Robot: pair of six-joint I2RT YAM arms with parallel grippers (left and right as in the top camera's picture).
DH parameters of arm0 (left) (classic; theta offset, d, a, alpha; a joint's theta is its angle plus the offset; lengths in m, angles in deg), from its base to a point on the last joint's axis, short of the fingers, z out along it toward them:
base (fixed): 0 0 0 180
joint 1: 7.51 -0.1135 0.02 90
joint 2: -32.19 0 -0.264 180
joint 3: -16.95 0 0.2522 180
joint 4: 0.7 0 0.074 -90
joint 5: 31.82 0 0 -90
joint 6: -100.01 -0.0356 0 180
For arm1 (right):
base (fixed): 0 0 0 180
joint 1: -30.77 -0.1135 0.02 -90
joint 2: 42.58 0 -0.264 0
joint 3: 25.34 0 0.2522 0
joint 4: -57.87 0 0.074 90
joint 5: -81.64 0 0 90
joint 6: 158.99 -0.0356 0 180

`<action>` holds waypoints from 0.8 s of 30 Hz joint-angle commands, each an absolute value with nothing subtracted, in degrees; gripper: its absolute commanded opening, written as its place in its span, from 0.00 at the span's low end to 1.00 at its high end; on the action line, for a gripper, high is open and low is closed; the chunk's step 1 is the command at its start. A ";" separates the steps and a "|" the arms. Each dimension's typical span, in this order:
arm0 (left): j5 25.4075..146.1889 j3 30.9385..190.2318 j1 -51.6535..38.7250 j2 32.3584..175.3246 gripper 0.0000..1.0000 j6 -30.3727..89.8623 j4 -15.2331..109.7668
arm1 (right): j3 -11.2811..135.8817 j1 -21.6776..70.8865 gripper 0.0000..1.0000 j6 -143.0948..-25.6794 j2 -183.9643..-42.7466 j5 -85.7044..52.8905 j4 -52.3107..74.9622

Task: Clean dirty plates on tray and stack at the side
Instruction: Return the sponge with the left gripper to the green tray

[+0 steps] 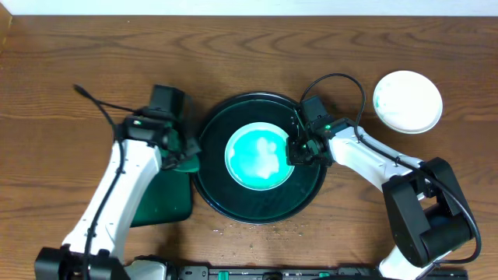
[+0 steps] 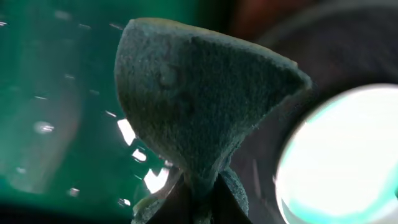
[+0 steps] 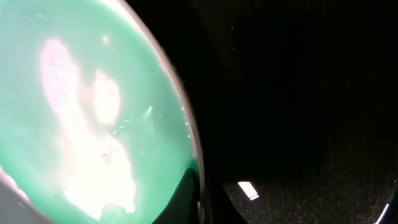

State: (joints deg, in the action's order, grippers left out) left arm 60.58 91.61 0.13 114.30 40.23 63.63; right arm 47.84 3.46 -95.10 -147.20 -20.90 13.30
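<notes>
The round black-green tray (image 1: pixel 212 180) sits mid-table. One plate (image 1: pixel 261 155), smeared teal, lies in it. My right gripper (image 1: pixel 298 148) is shut on this plate's right rim; in the right wrist view the fingers (image 3: pixel 200 196) pinch the rim of the teal plate (image 3: pixel 93 112) over the dark tray (image 3: pixel 298 93). My left gripper (image 1: pixel 185 152) is at the tray's left edge, shut on a grey-green sponge (image 2: pixel 199 106), its fingers (image 2: pixel 199 202) clamping the sponge's bottom. The plate's rim shows bright at the right (image 2: pixel 348 155). Another plate (image 1: pixel 407 101), mostly white, rests on the table at the upper right.
A smaller rectangular dark green tray (image 1: pixel 165 198) lies left of the round tray, under my left arm. Small droplets or crumbs (image 1: pixel 257 228) lie on the wood in front of the round tray. A dark rail (image 1: pixel 257 272) runs along the front edge.
</notes>
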 commanded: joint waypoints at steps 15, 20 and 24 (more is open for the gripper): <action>59.53 93.23 -13.23 129.71 0.49 40.27 62.38 | 46.44 1.58 0.01 -94.64 -149.61 -23.46 11.60; 60.12 93.25 -13.23 129.14 0.65 39.74 62.10 | 46.44 1.58 0.01 -94.64 -149.61 -23.48 11.95; 64.20 93.25 -13.16 126.98 0.66 38.54 62.03 | 46.51 1.58 0.01 -94.64 -149.61 -23.52 12.32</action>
State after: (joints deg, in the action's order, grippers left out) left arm 61.30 91.61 -13.21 129.49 39.70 62.05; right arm 47.84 3.46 -95.12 -147.20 -21.20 13.30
